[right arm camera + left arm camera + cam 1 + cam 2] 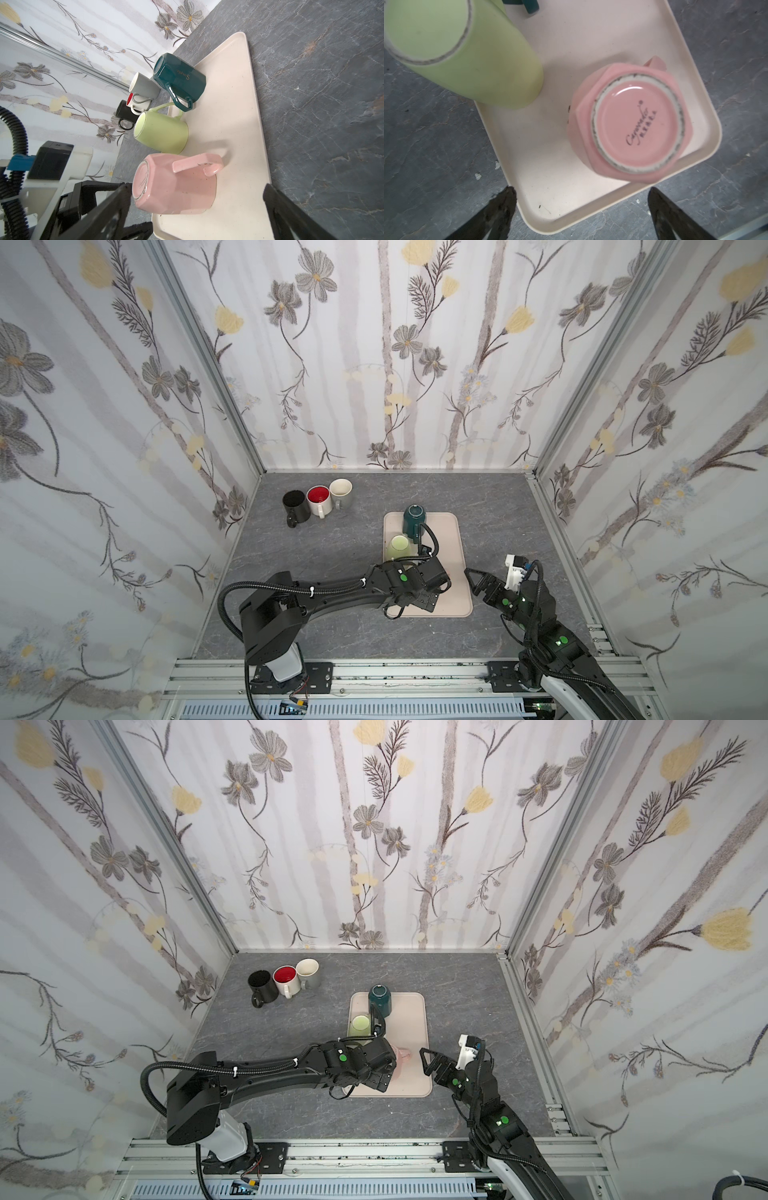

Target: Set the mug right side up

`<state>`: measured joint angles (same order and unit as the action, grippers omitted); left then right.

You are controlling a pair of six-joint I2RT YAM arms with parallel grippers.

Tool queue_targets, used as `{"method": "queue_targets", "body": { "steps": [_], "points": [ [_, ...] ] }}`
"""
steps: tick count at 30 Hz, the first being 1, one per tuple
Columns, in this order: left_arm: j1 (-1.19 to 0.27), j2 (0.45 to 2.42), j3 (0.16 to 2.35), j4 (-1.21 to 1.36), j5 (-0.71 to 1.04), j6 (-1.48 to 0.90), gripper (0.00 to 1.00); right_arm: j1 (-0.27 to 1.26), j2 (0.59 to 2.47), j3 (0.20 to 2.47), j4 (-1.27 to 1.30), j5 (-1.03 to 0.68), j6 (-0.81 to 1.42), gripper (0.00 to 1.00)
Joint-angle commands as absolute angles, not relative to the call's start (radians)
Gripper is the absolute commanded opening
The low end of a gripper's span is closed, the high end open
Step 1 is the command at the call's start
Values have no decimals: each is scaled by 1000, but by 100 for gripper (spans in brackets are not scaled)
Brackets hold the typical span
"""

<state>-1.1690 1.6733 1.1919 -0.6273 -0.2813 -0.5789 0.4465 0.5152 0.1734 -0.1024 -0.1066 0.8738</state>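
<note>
A pink faceted mug (633, 124) stands upside down, base up, on the near end of a cream tray (550, 166). Its handle (197, 164) points toward the right arm's side. My left gripper (582, 190) hovers above the mug, open and empty, with its wrist hiding most of the mug in both top views; a pink sliver (402, 1057) shows. My right gripper (471, 581) is at the tray's right edge, open and empty. It faces the mug (176, 187) without touching it.
A light green mug (399, 545) and a teal mug (414, 519) also stand upside down farther back on the tray (451, 539). Three upright mugs stand at the back left: black (296, 505), white with a red inside (319, 499) and grey (341, 492). Walls enclose the table.
</note>
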Motion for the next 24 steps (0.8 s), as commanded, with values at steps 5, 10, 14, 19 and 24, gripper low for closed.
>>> {"method": "queue_targets", "body": {
  "steps": [5,10,14,19,24],
  "points": [
    [-1163,1736,1236,-699,-391,-587,100,445,523,186,-100,-120,881,100],
    [-1123,1787,1276,-689,-414,-567,100,444,519,188,-103,-121,881,100],
    [-1086,1820,1316,-681,-430,-536,100,444,517,189,-110,-124,881,100],
    [-1051,1890,1420,-680,-443,-486,100,443,504,190,-122,-123,879,100],
    [-1028,1990,1554,-686,-430,-448,100,440,468,193,-156,-115,881,100]
  ]
}}
